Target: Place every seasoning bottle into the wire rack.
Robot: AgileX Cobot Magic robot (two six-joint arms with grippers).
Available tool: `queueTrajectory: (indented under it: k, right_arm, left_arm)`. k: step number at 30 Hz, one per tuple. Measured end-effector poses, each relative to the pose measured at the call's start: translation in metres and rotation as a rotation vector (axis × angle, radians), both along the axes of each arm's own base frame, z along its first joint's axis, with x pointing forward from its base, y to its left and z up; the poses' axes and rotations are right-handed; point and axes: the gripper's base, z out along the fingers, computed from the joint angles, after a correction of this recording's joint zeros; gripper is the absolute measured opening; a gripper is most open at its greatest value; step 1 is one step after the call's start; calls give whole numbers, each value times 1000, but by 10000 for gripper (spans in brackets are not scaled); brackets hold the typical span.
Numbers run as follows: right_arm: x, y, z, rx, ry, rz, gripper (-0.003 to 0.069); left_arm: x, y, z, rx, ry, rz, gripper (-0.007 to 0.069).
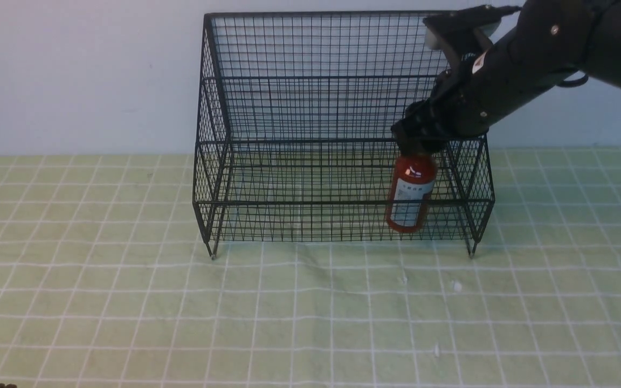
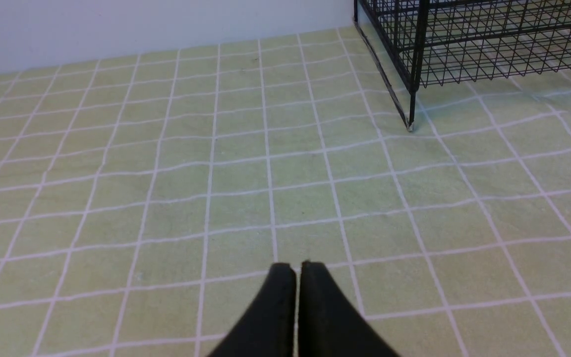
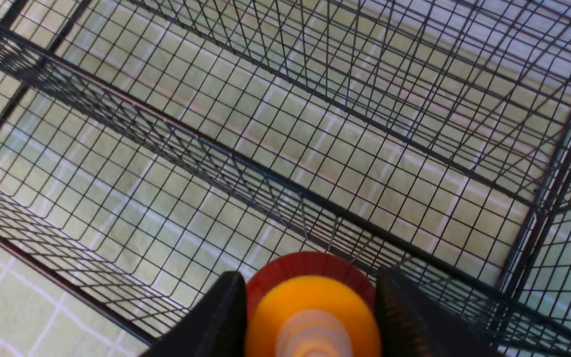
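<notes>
The black wire rack (image 1: 310,108) stands at the back middle of the table. My right gripper (image 1: 415,145) reaches down at the rack's right end and is opening around the top of a seasoning bottle (image 1: 410,194), which is reddish-brown with a white label. The bottle is upright at the front lower tier. I cannot tell whether it rests on the mesh. In the right wrist view the yellow-orange cap (image 3: 313,317) sits between my fingers, with the rack's mesh tiers (image 3: 285,148) below. My left gripper (image 2: 298,267) is shut and empty above the cloth, left of the rack.
A green cloth with a white grid (image 1: 127,302) covers the table. The rack's front left leg (image 2: 410,124) shows in the left wrist view. A pale wall (image 1: 73,70) stands behind the rack.
</notes>
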Motion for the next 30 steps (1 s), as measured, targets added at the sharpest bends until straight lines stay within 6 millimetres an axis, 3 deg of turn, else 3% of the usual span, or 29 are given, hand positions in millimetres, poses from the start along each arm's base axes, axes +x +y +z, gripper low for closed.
queueTrajectory:
  k: [8,11,13,14,19,20,22,23,24,25,27,29,30]
  right_arm:
    - [-12,-5,25,5,-50,4,482]
    - [-28,-13,49,-22,-74,15,495]
    - [-55,-26,85,-34,-120,5,486]
    - [-60,-28,91,-33,-127,0,482]
    - [-134,-62,162,17,-246,-91,370]
    - [-164,-75,183,36,-300,-123,299]
    - [-204,-94,205,73,-380,-179,209]
    - [-236,-108,216,120,-442,-222,148]
    - [-258,-118,217,151,-484,-248,88]
    - [-268,-122,219,169,-505,-256,79]
    - [-307,-137,214,236,-605,-273,18]
    - [-336,-148,199,285,-695,-274,0]
    - [-356,-156,177,334,-806,-266,-8]
  left_arm:
    - [0,0,0,0,0,0,-7]
    - [0,0,0,0,0,0,-7]
    - [0,0,0,0,0,0,-7]
    - [0,0,0,0,0,0,-7]
    - [0,0,0,0,0,0,-7]
    - [0,0,0,0,0,0,-7]
    - [0,0,0,0,0,0,-7]
    - [0,0,0,0,0,0,-7]
    - [0,0,0,0,0,0,-7]
    - [0,0,0,0,0,0,-7]
    - [0,0,0,0,0,0,-7]
    - [0,0,0,0,0,0,-7]
    - [0,0,0,0,0,0,-7]
